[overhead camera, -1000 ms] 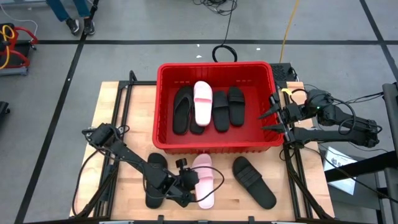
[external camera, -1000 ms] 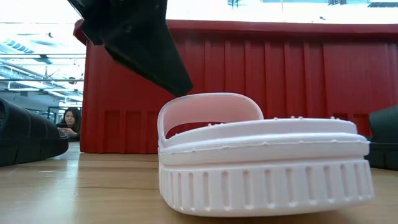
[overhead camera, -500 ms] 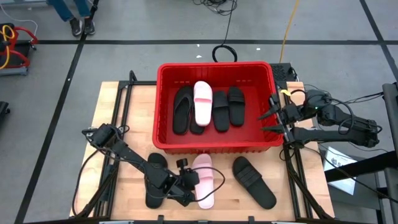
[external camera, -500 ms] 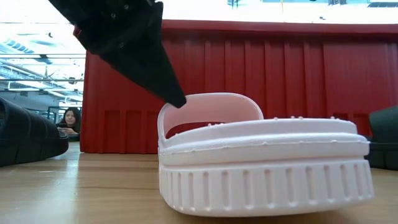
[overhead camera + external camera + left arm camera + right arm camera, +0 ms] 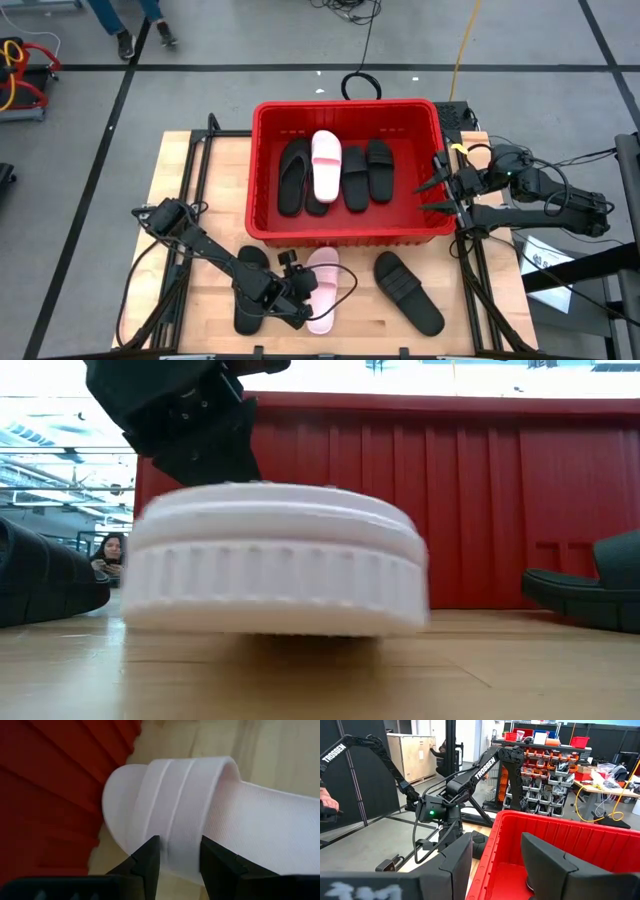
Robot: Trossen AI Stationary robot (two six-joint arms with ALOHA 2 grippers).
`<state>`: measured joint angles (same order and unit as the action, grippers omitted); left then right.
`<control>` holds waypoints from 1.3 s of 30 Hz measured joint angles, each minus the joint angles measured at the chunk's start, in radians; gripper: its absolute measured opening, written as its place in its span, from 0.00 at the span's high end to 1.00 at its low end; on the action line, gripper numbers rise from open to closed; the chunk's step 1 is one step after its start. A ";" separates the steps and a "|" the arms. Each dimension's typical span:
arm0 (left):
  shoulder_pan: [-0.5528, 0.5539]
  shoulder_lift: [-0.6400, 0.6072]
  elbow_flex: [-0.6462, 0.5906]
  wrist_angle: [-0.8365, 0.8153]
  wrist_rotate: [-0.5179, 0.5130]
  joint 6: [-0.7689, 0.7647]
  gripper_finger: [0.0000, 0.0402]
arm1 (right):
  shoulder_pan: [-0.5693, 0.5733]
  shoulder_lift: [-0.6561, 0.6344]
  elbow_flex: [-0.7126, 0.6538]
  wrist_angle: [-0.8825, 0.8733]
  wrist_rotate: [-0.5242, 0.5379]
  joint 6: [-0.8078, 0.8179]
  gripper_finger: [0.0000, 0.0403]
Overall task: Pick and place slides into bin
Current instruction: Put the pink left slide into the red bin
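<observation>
A light pink slide (image 5: 322, 290) is tipped just in front of the red bin (image 5: 345, 236), its near end raised off the table; the low view shows one rounded end of it (image 5: 275, 560). My left gripper (image 5: 302, 290) stands at the slide's left side, open, its fingertips at the broad strap (image 5: 170, 795). My right gripper (image 5: 432, 186) hangs open and level at the bin's right wall, holding nothing. In the bin lie another pink slide (image 5: 326, 166) and several black ones. My left gripper meets the pink slide at its strap, on the slide's left side (image 5: 175, 852). The open fingers come slanting down from the table's left, and a strip of the strap shows between their tips. Whether one finger reaches under the strap I cannot tell.
One black slide (image 5: 408, 292) lies on the table right of the pink one. Another (image 5: 250, 292) lies left of it, partly under my left arm. The bin's front wall (image 5: 480, 510) stands close behind. Beyond the table a person (image 5: 110, 552) is seated.
My left gripper has sunk onto the pink slide's strap and tipped further down. The slide has turned: its near end has swung toward the table's left and risen a little off the table.
</observation>
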<state>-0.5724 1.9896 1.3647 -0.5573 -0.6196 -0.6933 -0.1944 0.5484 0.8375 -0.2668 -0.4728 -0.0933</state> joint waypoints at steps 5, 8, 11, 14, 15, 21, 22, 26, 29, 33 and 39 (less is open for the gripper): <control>0.003 0.000 0.000 -0.002 -0.070 0.011 0.67 | 0.000 0.000 0.000 0.000 0.000 0.000 0.60; 0.010 0.000 0.000 -0.006 -0.072 0.041 0.67 | 0.000 0.000 0.000 0.000 0.000 0.000 0.60; 0.027 0.000 -0.001 -0.017 -0.022 0.025 0.69 | 0.000 0.000 0.000 0.000 0.000 0.000 0.60; 0.048 0.000 -0.001 -0.025 0.033 0.002 0.78 | 0.000 0.000 0.000 0.000 0.000 0.000 0.60; 0.053 -0.002 -0.001 -0.025 0.051 0.002 0.83 | 0.000 0.000 0.000 0.000 0.000 0.000 0.60; 0.066 -0.002 0.004 -0.025 0.088 0.002 0.97 | 0.000 0.000 0.000 0.000 0.000 0.000 0.60; 0.066 -0.002 0.010 -0.029 0.091 0.002 0.97 | 0.000 0.000 0.000 0.000 0.000 0.000 0.60; 0.070 -0.001 0.052 -0.037 0.135 0.003 0.99 | 0.000 0.000 0.000 0.000 0.000 0.003 0.60; 0.071 -0.001 0.113 -0.079 0.172 0.010 0.99 | 0.000 0.000 0.000 0.000 0.000 0.003 0.60; 0.077 0.000 0.213 -0.137 0.272 0.049 0.99 | 0.000 0.000 0.000 0.000 0.000 0.003 0.60; 0.072 0.000 0.361 -0.195 0.284 0.066 0.99 | 0.000 0.000 0.000 0.000 0.000 0.003 0.60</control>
<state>-0.5009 1.9900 1.7261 -0.7522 -0.3354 -0.6278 -0.1947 0.5484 0.8375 -0.2665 -0.4728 -0.0902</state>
